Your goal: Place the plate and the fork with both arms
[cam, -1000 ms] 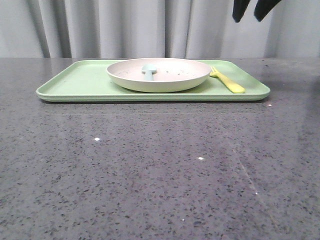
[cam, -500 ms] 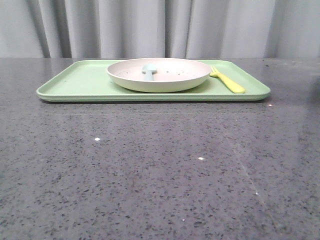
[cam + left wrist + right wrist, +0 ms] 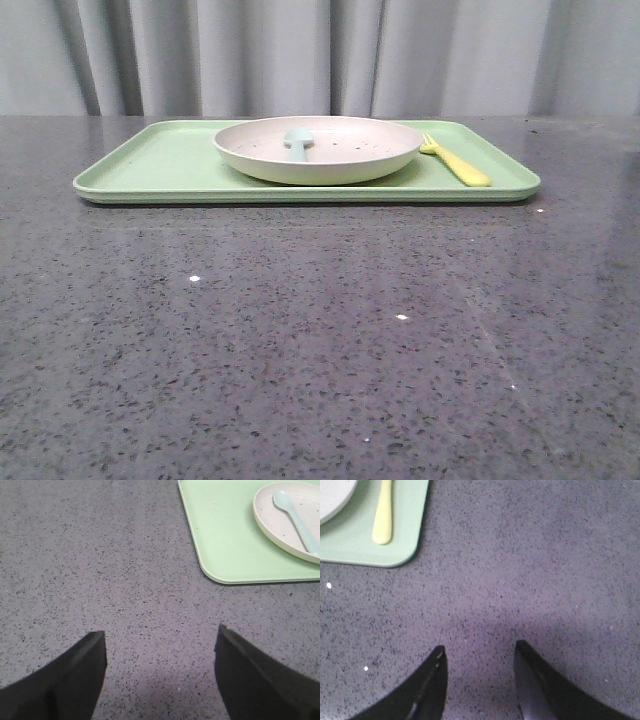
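Both pairs of fingers stand parted and empty over bare bench: the left gripper (image 3: 160,675) spread wide, the right gripper (image 3: 480,680) narrower. The plate (image 3: 317,149) sits mid-tray on the green tray (image 3: 150,165), a blue spoon (image 3: 298,140) lying in it. The fork (image 3: 455,162) lies just beside the plate's right rim, tines away from the robot, handle running toward the tray's near-right corner. In the right wrist view the fork (image 3: 383,511) is close, so the right arm seems nearer it; the left wrist view shows the plate (image 3: 280,525).
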Motion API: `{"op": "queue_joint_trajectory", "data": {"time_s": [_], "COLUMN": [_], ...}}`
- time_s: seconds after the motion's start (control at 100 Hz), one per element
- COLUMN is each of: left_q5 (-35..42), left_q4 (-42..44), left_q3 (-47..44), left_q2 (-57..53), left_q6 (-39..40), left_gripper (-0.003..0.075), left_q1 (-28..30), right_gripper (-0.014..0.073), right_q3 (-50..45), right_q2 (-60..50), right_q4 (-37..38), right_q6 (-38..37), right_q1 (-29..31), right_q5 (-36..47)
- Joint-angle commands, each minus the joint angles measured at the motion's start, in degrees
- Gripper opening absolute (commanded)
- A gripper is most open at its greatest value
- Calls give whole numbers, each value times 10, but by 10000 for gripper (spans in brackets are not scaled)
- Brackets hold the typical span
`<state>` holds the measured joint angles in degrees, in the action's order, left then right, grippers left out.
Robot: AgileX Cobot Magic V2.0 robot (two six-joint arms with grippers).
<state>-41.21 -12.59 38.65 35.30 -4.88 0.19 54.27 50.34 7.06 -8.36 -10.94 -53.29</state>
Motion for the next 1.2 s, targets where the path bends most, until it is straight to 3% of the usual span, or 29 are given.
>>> {"op": "queue_joint_trajectory", "data": {"time_s": [0.0,0.43,0.92,1.1,1.19], "left_q5": [35,32,25,25,25], "left_q4": [-6,-6,-6,-6,-6], "left_q3": [15,15,15,15,15], "left_q2": [1,1,1,1,1], "left_q6": [6,6,6,6,6], "left_gripper": [454,449,447,386,321], "left_q1": [0,0,0,0,0], "right_gripper": [333,333,330,326,260], "right_q3": [-23,-116,-139,-139,-139], "right_q2": [-49,-213,-244,-244,-244], "right_q4": [14,14,14,14,14], "right_q6": [1,-23,-23,-23,-23], "right_q1": [5,5,5,5,5], "right_q5": [38,22,37,58,61]}}
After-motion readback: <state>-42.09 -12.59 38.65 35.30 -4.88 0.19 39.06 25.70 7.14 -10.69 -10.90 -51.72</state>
